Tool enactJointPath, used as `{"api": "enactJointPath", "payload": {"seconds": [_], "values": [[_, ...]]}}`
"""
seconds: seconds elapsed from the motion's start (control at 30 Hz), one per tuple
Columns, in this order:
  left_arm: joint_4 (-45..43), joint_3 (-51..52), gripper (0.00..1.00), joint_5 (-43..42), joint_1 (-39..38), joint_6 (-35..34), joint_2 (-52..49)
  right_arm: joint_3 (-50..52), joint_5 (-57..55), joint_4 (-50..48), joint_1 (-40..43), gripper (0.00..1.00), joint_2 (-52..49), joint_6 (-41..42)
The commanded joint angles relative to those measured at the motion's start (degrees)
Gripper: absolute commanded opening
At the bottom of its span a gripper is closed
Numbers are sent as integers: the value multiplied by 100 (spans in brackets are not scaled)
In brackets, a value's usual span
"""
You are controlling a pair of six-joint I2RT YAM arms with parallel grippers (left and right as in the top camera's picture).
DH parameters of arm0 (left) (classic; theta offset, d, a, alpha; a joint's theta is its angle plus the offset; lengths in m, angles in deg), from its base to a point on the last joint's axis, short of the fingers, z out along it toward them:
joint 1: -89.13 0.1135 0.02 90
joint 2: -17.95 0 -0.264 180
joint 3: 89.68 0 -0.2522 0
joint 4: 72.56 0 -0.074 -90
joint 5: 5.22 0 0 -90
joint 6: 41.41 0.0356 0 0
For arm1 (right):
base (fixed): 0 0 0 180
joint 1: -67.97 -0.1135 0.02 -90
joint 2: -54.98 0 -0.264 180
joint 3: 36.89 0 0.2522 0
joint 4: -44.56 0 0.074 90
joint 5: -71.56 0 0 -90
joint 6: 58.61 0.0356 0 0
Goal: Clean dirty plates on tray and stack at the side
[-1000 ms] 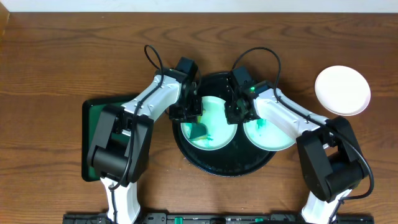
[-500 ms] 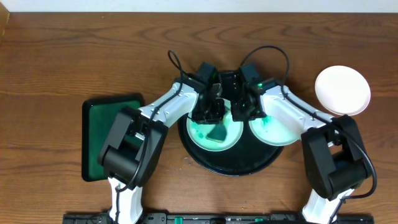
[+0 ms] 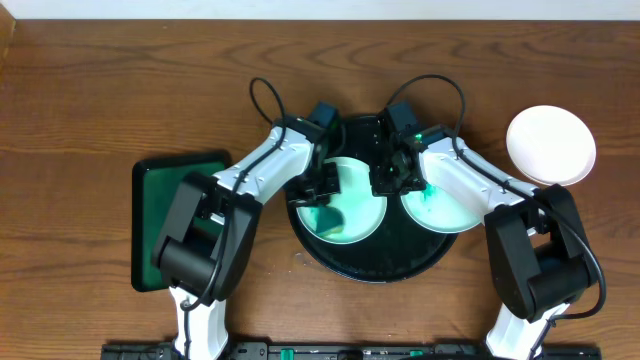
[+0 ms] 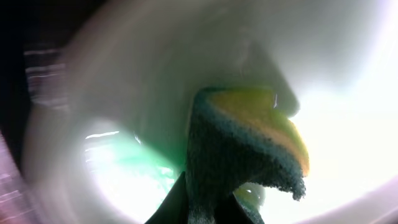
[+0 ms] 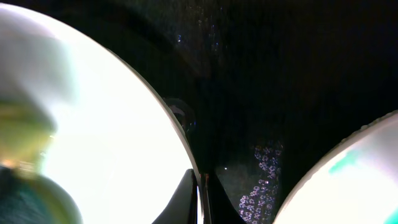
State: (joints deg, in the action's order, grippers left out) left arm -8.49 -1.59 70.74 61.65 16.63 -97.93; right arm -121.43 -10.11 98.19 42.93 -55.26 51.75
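Overhead, 2 plates lie side by side on the black tray [image 3: 365, 262]: the left plate [image 3: 350, 208] and the right plate [image 3: 447, 215], the latter marked with a green smear [image 3: 425, 198]. A 3rd plate [image 3: 550, 146], clean white, sits on the table [image 3: 120, 90] well apart to the right. The left gripper [image 3: 322, 190] is clamped on a yellow and blue-green sponge [image 4: 249, 149] that rests against the left plate, beside a green smudge [image 4: 134, 168]. The right gripper [image 5: 200, 190] pinches that plate's rim on the side nearest the right plate. A green tray [image 3: 150, 190] lies at the left
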Motion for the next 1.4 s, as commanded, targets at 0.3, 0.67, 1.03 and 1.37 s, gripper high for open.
{"api": "enactJointPath", "payload": {"seconds": [0.3,0.67,1.03,1.37], "values": [[448,393,7,2830,466,-70,-435,-74,1174,-339,42,1,-15,614],[271,393,7,1976,354,173,-435,-66,1117,-243,35,1,-94,1882],[125,393,7,1908,-61,192,-435,-66,1123,-592,-203,70,-595,1644],[127,393,7,1720,-68,258,-435,-66,1364,-863,-313,10,-1110,1731]]}}
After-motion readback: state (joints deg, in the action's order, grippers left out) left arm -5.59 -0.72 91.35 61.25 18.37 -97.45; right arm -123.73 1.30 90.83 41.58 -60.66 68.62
